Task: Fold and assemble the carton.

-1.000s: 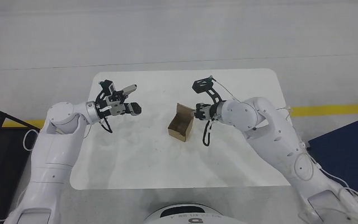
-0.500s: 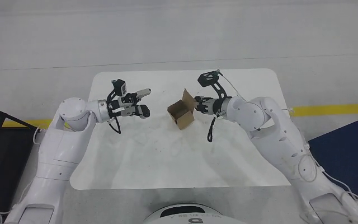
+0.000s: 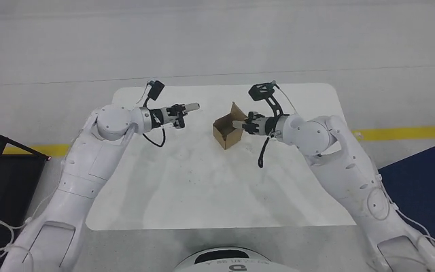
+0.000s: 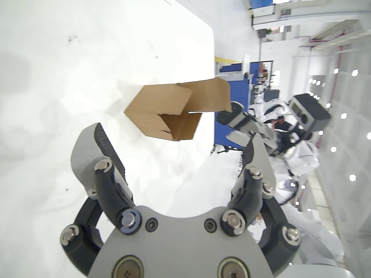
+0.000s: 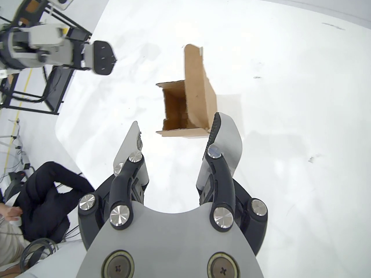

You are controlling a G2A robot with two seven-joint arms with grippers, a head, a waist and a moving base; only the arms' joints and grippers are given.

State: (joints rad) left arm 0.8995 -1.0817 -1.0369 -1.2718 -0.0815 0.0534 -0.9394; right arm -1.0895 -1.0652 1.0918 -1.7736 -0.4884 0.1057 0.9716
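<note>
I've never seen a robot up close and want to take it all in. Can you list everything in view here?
carton: one, brown cardboard, flaps open, on the table's far half, between the two grippers
table: one, white, rounded corners
floor line: one, yellow, on the grey floor beside the table
left gripper: one, grey and black, open, apart from the carton
right gripper: one, grey and black, open, right at the carton's side
</note>
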